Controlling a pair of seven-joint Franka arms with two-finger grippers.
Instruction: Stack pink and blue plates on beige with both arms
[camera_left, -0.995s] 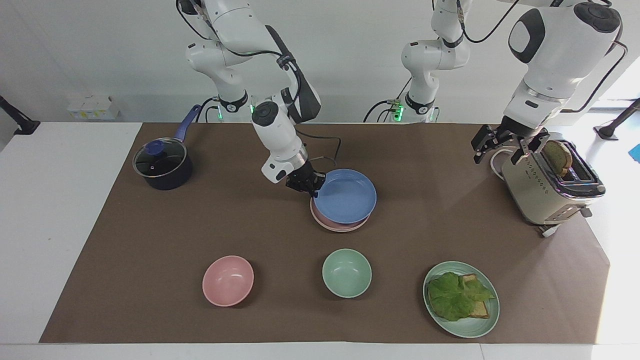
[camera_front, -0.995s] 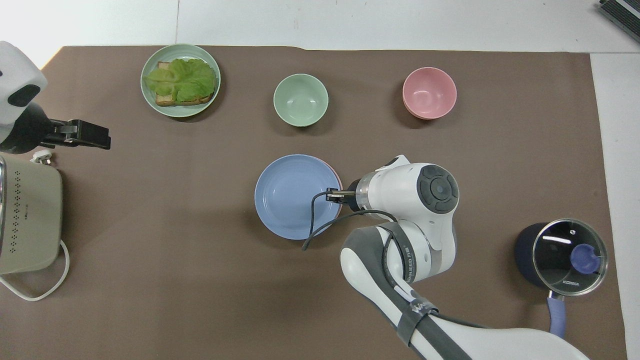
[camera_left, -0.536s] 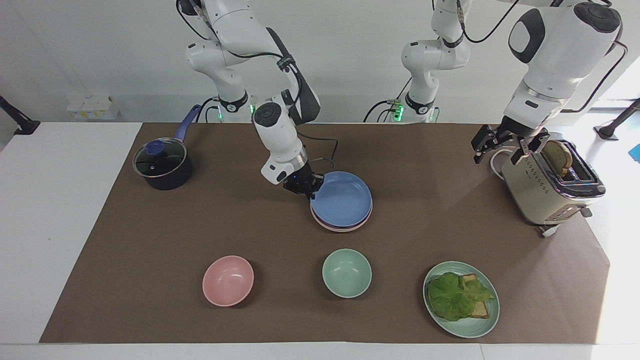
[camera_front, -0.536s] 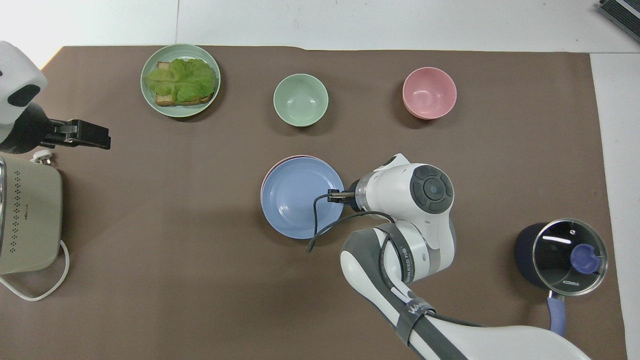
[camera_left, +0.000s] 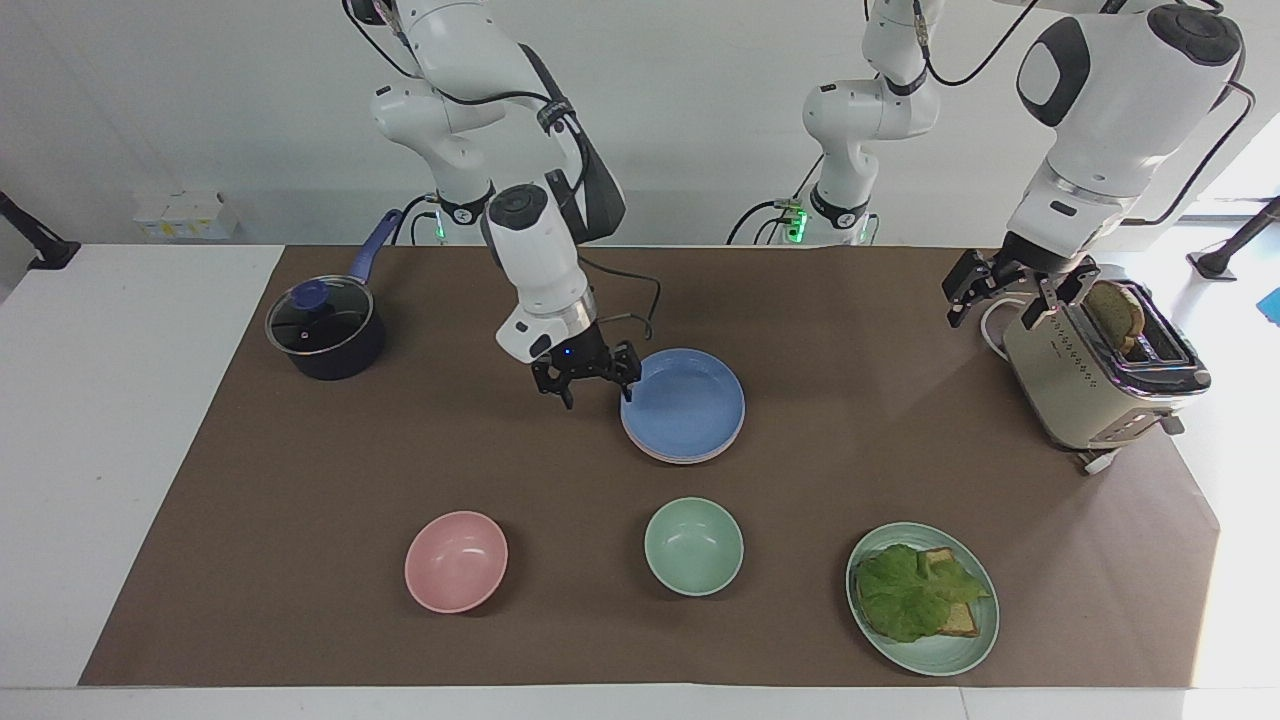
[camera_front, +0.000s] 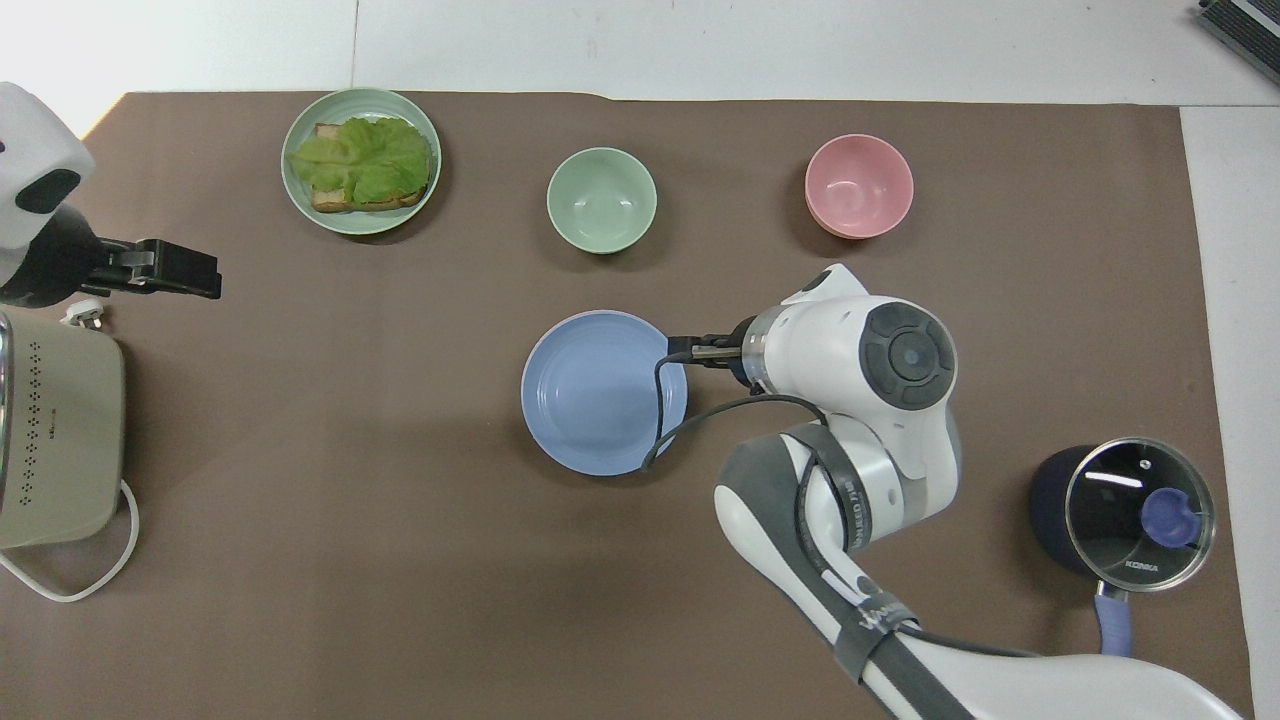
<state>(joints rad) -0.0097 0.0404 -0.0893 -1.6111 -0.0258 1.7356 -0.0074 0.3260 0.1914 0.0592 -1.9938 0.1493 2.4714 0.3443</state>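
Note:
The blue plate (camera_left: 690, 400) (camera_front: 600, 392) lies flat on top of a stack in the middle of the mat. A thin pale pink rim (camera_left: 672, 457) of the pink plate peeks out beneath it. The beige plate is hidden under the stack. My right gripper (camera_left: 592, 387) hangs open well above the mat, beside the stack toward the right arm's end, and touches nothing. In the overhead view its fingers stick out from the wrist (camera_front: 800, 345) toward the blue plate's rim. Over by the toaster, my left gripper (camera_left: 1000, 298) (camera_front: 170, 270) waits open and holds nothing.
A cream toaster (camera_left: 1095, 375) with bread stands at the left arm's end. A lidded dark pot (camera_left: 325, 335) stands at the right arm's end. Farther from the robots sit a pink bowl (camera_left: 456, 560), a green bowl (camera_left: 693, 546) and a green plate (camera_left: 945, 650) with lettuce and toast.
The right gripper set the tilted blue plate down flat on the pink one, opened, and drew back toward the right arm's end. The left arm stayed still.

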